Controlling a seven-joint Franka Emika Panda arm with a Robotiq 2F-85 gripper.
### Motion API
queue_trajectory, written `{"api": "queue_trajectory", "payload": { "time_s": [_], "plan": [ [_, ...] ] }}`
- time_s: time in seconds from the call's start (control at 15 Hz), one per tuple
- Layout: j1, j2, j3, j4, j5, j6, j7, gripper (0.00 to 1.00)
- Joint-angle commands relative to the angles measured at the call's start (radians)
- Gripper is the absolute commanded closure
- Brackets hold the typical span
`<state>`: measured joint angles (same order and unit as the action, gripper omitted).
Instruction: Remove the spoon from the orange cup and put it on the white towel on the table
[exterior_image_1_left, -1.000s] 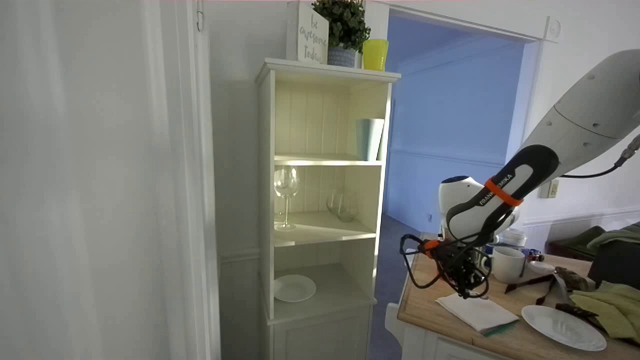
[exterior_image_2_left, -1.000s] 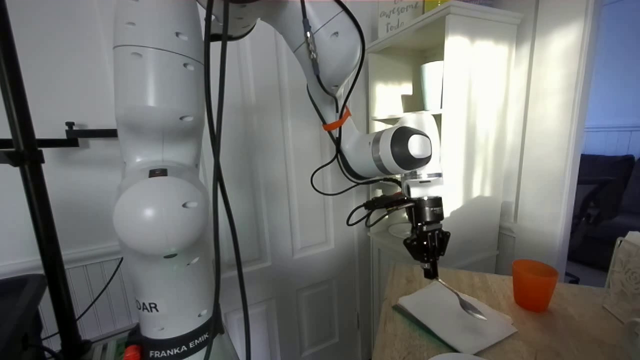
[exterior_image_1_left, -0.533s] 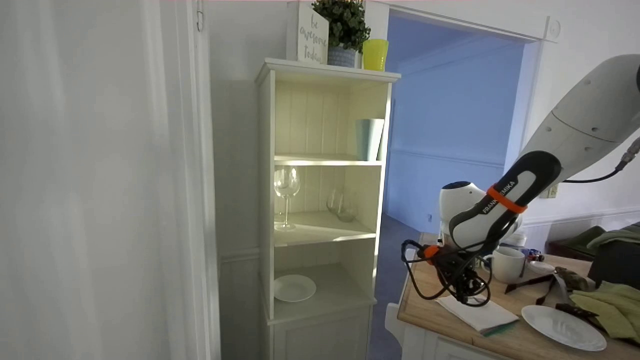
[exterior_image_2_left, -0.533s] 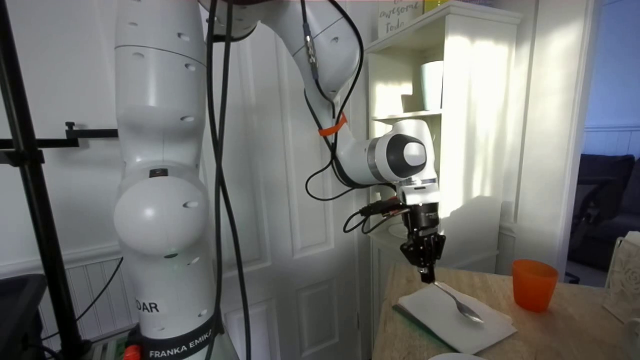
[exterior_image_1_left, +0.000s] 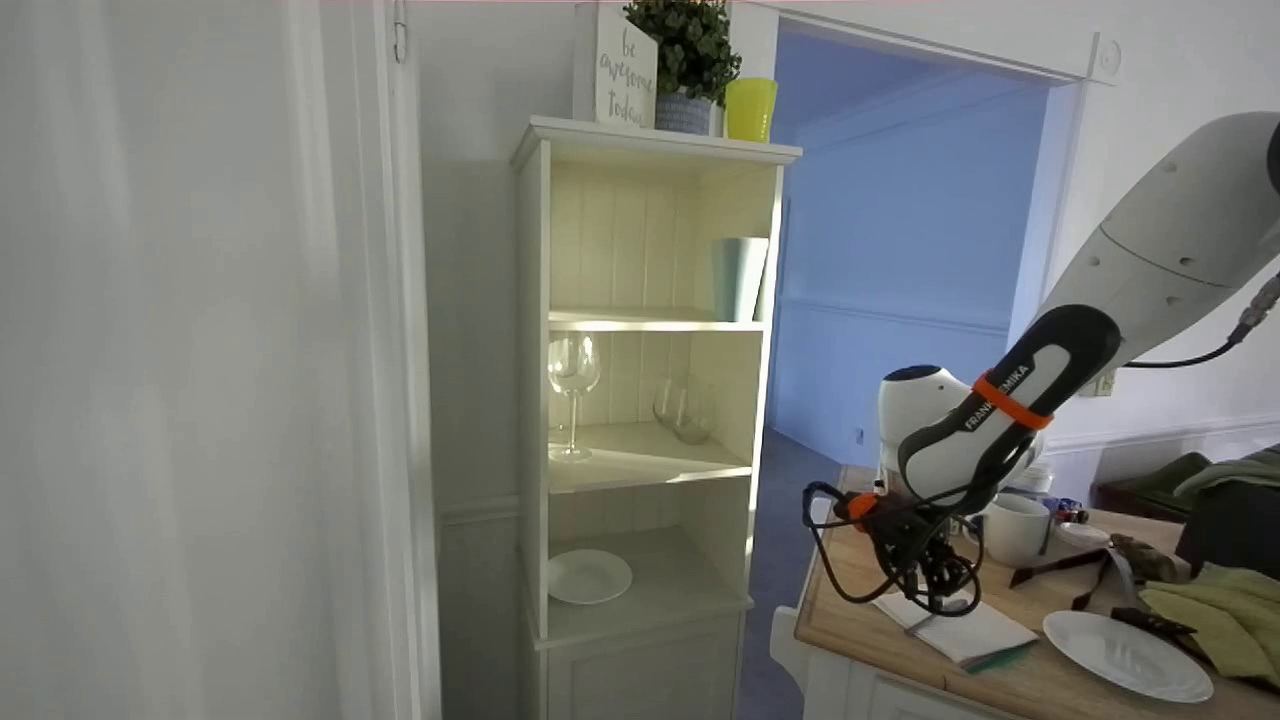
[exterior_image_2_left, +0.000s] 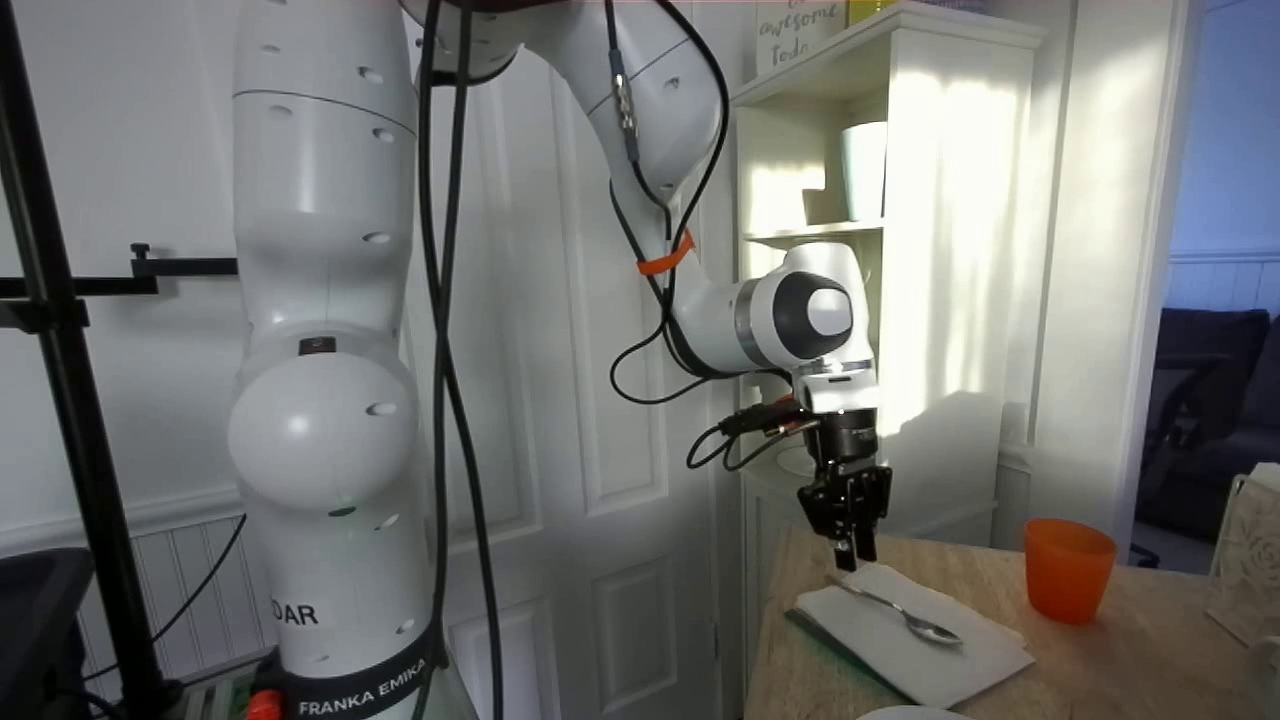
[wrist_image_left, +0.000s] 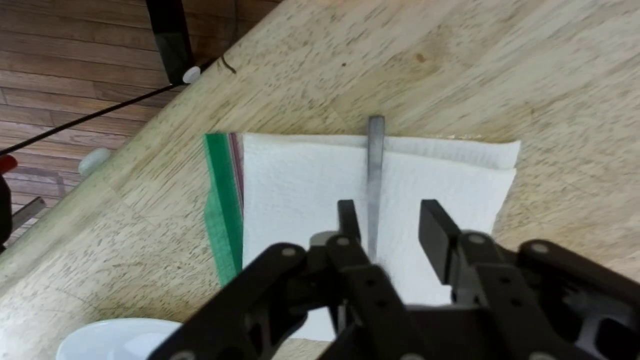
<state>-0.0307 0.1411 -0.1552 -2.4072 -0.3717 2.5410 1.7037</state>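
The silver spoon (exterior_image_2_left: 905, 613) lies on the white towel (exterior_image_2_left: 945, 675), with its bowl near the towel's middle. In the wrist view the spoon's handle (wrist_image_left: 375, 165) sticks out past the edge of the towel (wrist_image_left: 295, 200); the bowl is hidden behind the gripper. My gripper (wrist_image_left: 386, 205) is open and empty, just above the towel, with the handle showing between its fingers, nearer the left one. The gripper also shows in an exterior view (exterior_image_2_left: 857, 560), over the handle end. The orange cup (exterior_image_2_left: 1068, 572) stands upright on the table (exterior_image_2_left: 1150, 670), with no spoon showing in it.
A white plate (exterior_image_1_left: 1128, 655) lies beside the towel. A white mug (exterior_image_1_left: 1018, 530), dark utensils (exterior_image_1_left: 1060, 567) and a green cloth (exterior_image_1_left: 1220, 625) are further along the table. A cream shelf cabinet (exterior_image_2_left: 965, 260) stands behind the arm. The table edge (wrist_image_left: 165, 120) runs close to the towel.
My gripper has come down slightly and opened. The spoon, earlier held by its handle end at a tilt, has been let go and now lies on the towel.
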Motion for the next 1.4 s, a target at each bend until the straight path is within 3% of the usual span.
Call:
{"api": "queue_trajectory", "payload": {
  "time_s": [0.0,0.2,0.27,0.33,0.73,0.8,1.13,1.2,1.33],
  "plan": [
    [-0.001,-0.051,0.0,-0.021,0.008,-0.004,-0.024,0.31],
    [-0.016,-0.108,0.012,-0.031,0.069,-0.027,-0.138,0.13],
    [-0.027,-0.139,0.019,-0.034,0.119,-0.05,-0.239,0.03],
    [-0.029,-0.166,0.029,-0.042,0.156,-0.066,-0.319,0.01],
    [-0.046,-0.308,0.015,-0.034,0.255,-0.202,-0.771,0.0],
    [-0.012,-0.323,-0.038,-0.03,0.241,-0.214,-0.845,0.0],
    [-0.024,-0.367,-0.11,-0.015,0.238,-0.261,-1.222,0.0],
    [-0.081,-0.325,-0.033,0.0,0.235,-0.236,-1.112,0.0],
    [-0.086,-0.334,-0.05,0.0,0.237,-0.241,-1.193,0.0]
  ]
}}
